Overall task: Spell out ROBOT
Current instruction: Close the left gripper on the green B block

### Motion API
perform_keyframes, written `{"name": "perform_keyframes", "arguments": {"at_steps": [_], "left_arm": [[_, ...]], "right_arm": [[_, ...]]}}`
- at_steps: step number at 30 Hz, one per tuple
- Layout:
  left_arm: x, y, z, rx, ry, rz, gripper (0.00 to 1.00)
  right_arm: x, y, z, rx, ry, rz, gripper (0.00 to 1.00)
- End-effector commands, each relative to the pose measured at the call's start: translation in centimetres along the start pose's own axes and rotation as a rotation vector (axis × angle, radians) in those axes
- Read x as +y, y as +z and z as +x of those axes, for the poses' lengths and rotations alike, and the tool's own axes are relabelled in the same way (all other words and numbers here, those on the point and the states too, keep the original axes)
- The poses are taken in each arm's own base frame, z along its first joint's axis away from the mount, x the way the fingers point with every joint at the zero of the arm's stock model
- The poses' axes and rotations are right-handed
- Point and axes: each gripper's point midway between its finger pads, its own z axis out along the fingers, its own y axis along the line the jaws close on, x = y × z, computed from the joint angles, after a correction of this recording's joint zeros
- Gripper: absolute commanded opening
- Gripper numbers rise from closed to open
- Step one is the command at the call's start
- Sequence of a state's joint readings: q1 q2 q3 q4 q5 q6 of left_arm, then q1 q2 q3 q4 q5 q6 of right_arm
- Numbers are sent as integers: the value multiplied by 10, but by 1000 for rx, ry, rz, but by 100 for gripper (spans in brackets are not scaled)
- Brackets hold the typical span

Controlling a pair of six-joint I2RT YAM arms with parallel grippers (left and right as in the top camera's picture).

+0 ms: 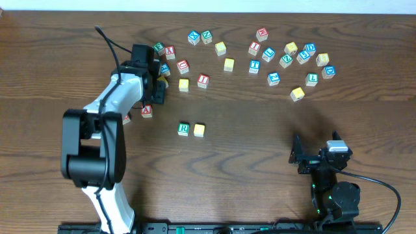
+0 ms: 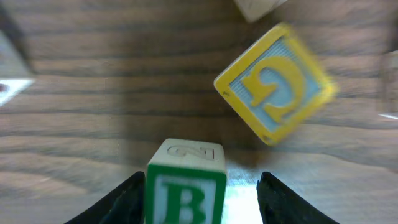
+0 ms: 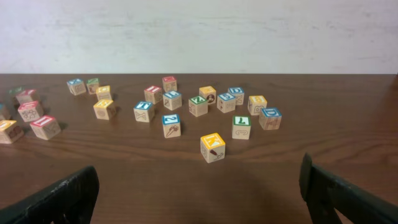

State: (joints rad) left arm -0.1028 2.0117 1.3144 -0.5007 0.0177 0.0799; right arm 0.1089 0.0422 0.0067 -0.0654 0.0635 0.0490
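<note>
The green-lettered B cube stands on the table between the fingers of my left gripper. It sits against the left finger, with a gap to the right finger, so the gripper is open. In the overhead view this gripper points down into the left cluster of cubes and hides the B. The green R cube and a yellow-faced cube sit side by side at mid-table. A blue-lettered cube that looks like a T lies in the right-hand scatter. My right gripper stands wide open and holds nothing.
A yellow G cube lies tilted just beyond the B. A red A cube sits beside the left arm. Several loose cubes spread across the back, and a yellow cube is the one nearest the right gripper.
</note>
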Motion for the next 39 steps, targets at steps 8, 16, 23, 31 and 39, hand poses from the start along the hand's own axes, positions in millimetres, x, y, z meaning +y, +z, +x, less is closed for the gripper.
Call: {"name": "perform_keyframes", "arguments": {"at_steps": [8,16,23,31,39], "left_arm": [[-1,4,-11,-3,16,2,56],[-1,2,-15,-10,18,2,56],[0,1,-14,-2,18,1,56],[0,0,-12,6,19,1,52],[0,-1,-13,5,18,1,52]], "right_arm": [[0,0,2,7,12,3,99],[0,0,2,7,12,3,99],[0,0,2,7,12,3,99],[0,0,2,7,12,3,99],[0,0,2,7,12,3,99]]}}
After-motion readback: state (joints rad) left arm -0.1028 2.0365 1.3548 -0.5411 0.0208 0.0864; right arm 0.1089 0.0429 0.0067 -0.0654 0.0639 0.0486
